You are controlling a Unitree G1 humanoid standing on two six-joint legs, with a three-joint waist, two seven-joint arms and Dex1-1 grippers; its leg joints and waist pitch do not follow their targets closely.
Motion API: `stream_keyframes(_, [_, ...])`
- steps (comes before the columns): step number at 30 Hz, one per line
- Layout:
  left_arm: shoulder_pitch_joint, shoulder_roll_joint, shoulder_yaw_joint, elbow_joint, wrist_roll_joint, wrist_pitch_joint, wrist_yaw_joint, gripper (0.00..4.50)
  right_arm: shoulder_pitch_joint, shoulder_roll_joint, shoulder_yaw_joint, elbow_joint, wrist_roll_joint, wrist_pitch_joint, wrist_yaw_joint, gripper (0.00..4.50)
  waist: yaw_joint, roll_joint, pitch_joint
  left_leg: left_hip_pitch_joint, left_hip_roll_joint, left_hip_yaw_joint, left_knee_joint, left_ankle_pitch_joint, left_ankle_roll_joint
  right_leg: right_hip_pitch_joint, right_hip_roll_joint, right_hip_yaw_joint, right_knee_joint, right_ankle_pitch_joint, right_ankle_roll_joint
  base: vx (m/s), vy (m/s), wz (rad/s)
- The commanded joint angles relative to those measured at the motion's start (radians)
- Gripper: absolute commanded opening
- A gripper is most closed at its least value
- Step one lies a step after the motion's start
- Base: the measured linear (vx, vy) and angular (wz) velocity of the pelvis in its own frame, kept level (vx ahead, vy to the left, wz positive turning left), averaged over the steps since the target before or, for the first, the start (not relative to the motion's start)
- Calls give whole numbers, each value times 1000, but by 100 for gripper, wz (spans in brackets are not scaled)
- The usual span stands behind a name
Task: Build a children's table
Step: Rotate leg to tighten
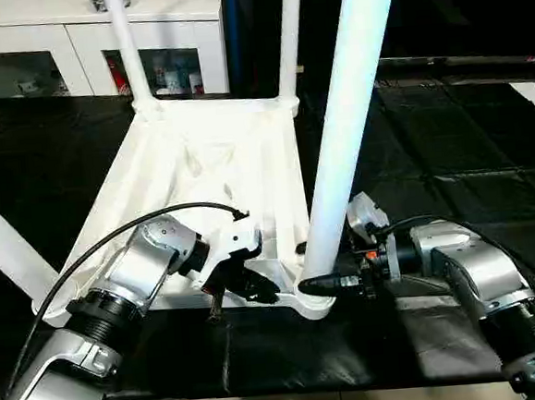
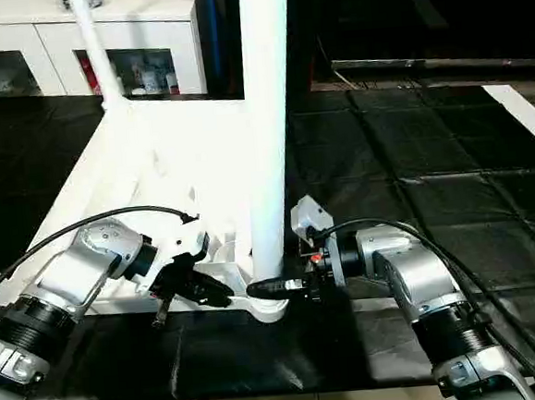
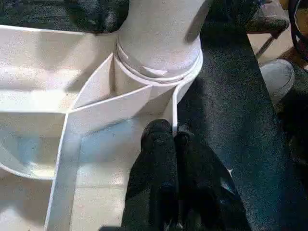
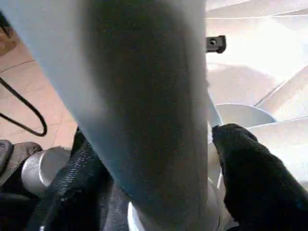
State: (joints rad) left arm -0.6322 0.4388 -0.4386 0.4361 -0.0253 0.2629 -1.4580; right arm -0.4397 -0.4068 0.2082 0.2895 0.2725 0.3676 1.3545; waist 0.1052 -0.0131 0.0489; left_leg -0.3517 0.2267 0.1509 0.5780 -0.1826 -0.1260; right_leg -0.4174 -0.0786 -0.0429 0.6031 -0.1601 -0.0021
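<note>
At the near right corner of the upturned tabletop (image 1: pixel 199 159), the leg (image 1: pixel 349 119) you care about stands upright in its socket, long axis vertical, between the spread fingers of your right gripper (image 1: pixel 334 285), which flank its base. Your left gripper (image 1: pixel 247 290), fingers pressed together on the tabletop's edge rib, sits just beside that socket. The right is nearer. Count four legs standing, one tabletop, two grippers.
</note>
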Motion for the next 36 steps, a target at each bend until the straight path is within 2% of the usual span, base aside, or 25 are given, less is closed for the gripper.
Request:
stream_keyframes(1, [-6,-12,-21,-37,-21,-17,-49,0,-17,-14,6,6,13,9,14,284,-4,4,-69,-1,-10,27,-61,-179,37,66,-31,23,-56,-157,-240,0,0,0])
stream_keyframes(8, [-8,-27,-9,-27,-21,-3,-25,0,-8,-1,-5,-5,37,28,8,235,-3,7,-67,-1,-10,26,-62,-192,30,64,-31,23,-59,-181,-235,0,0,0])
stream_keyframes(10, [-17,-64,19,-7,-24,41,51,0,15,35,-13,-23,28,40,-68,223,-4,8,-67,0,-11,27,-61,-193,25,62,-31,24,-58,-180,-235,0,0,0])
stream_keyframes(12, [-26,-94,40,9,-25,71,115,0,26,69,-21,-20,9,44,-145,221,-4,5,-65,-1,-13,25,-63,-209,15,64,-32,24,-63,-228,-219,0,0,0])
stream_keyframes(13, [-30,-111,48,15,-25,85,144,0,25,92,-27,-7,-6,41,-197,215,-5,3,-60,0,-15,25,-66,-236,6,60,-32,22,-72,-303,-197,0,0,0])
stream_keyframes(14, [-36,-137,61,24,-24,105,191,0,19,124,-35,17,-32,43,-282,215,-8,5,-59,1,-18,23,-67,-254,-1,59,-33,21,-77,-374,-171,0,0,0])
stream_keyframes(15, [-39,-157,71,29,-25,121,224,0,13,149,-43,34,-49,47,-346,212,-12,3,-58,0,-18,24,-66,-257,-4,57,-32,22,-81,-394,-161,0,0,0])
stream_keyframes(16, [-53,-227,110,55,-23,161,354,0,-5,215,-61,78,-102,61,-523,210,-18,3,-57,-1,-19,22,-68,-256,-17,55,-32,21,-81,-416,-149,0,0,0])
stream_keyframes(17, [-57,-245,121,64,-22,168,390,0,-8,228,-63,85,-114,61,-560,207,-29,2,-56,-8,-23,19,-68,-256,-30,60,-32,16,-82,-454,-129,0,0,0])
stream_keyframes(18, [-63,-270,134,75,-22,180,431,0,-15,253,-73,99,-126,67,-624,207,-33,-1,-56,-12,-26,17,-69,-254,-33,64,-32,14,-85,-481,-112,0,0,0])
stream_keyframes(19, [-65,-280,137,79,-23,187,443,0,-18,267,-80,107,-130,72,-656,203,-41,1,-57,-12,-28,16,-67,-259,-30,60,-32,13,-91,-510,-92,0,0,0])
stream_keyframes(21, [-75,-311,156,96,-23,197,499,0,-26,297,-90,122,-141,80,-724,202,-59,1,-57,-14,-33,14,-64,-278,-8,56,-29,9,-101,-532,-76,0,0,0])
stream_keyframes(24, [-97,-366,199,132,-30,207,597,0,-46,350,-98,151,-166,74,-826,202,-66,0,-60,-12,-33,15,-61,-274,6,53,-25,10,-101,-507,-88,0,0,0])
stream_keyframes(25, [-102,-375,207,139,-31,206,616,0,-53,363,-105,159,-168,71,-849,202,-68,3,-58,-11,-33,17,-61,-277,10,48,-24,12,-101,-492,-98,0,0,0])
stream_keyframes(26, [-113,-393,223,152,-32,195,649,0,-75,397,-117,184,-164,42,-880,202,-69,2,-60,-11,-33,16,-62,-285,11,50,-23,10,-99,-487,-103,0,0,0])
stream_keyframes(28, [-114,-395,228,144,-25,194,643,0,-83,411,-121,189,-170,23,-876,266,-70,2,-60,-11,-29,13,-65,-292,15,50,-24,11,-96,-458,-112,0,0,0])
stream_keyframes(30, [-106,-382,221,129,-19,195,624,0,-76,407,-123,175,-162,21,-861,266,-70,1,-61,-12,-26,15,-66,-283,21,52,-24,14,-92,-404,-130,0,0,0])
stream_keyframes(33, [-87,-347,204,107,-15,188,572,0,-54,378,-122,135,-138,19,-799,307,-64,1,-65,-12,-23,16,-66,-249,28,58,-26,18,-82,-320,-159,0,0,0])
stream_keyframes(34, [-81,-332,198,103,-12,182,554,0,-45,358,-117,118,-131,24,-767,313,-62,1,-67,-13,-24,18,-64,-213,38,63,-25,19,-77,-247,-182,0,0,0])
stream_keyframes(36, [-70,-296,178,94,-8,161,503,0,-28,316,-108,90,-118,21,-693,327,-59,3,-67,-12,-23,19,-63,-198,47,65,-25,20,-73,-215,-193,0,0,0])
